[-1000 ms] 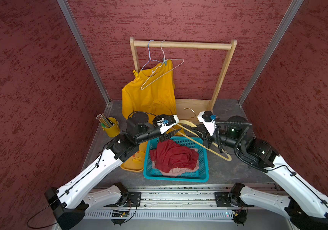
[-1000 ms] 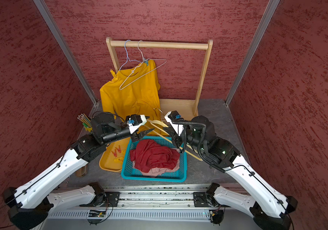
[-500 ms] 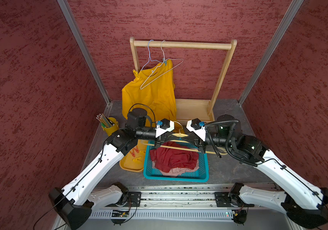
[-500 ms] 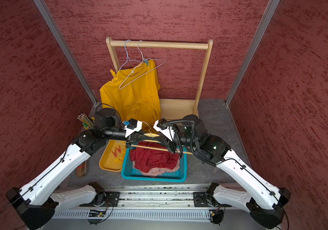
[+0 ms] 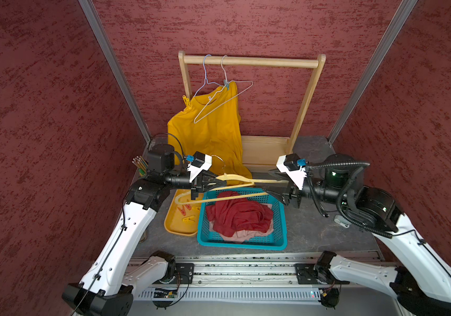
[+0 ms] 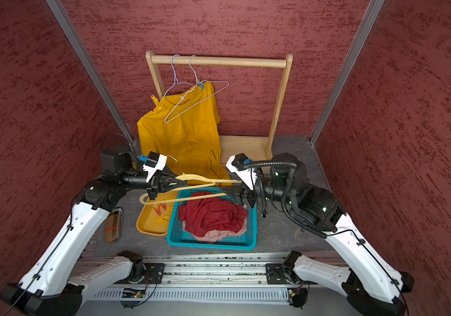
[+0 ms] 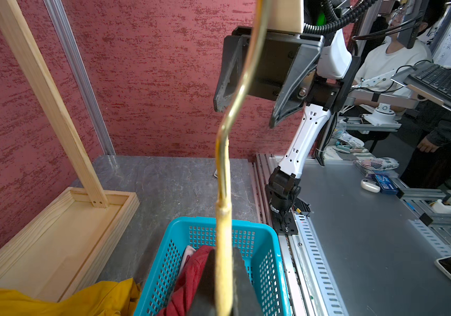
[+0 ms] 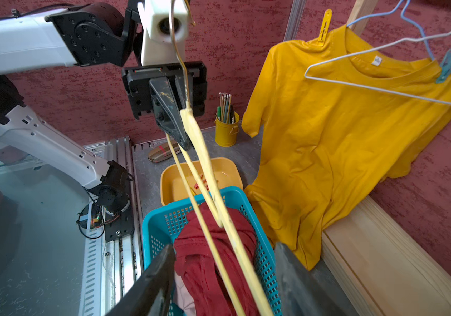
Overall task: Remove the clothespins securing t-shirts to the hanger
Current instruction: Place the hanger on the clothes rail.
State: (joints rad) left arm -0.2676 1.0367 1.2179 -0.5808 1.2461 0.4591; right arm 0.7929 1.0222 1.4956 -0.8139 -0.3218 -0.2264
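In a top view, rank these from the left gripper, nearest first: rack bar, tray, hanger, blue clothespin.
1. The hanger: held in the left gripper, near its hook.
2. The tray: just below the gripper.
3. The blue clothespin: high at the back, on the yellow shirt.
4. The rack bar: above the clothespin, farthest.

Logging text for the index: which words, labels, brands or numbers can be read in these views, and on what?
No text can be read in any view.
On the yellow shirt, the neck tag: print too small to read.
In the left wrist view, a blue box on the side bench: lettering blurred.
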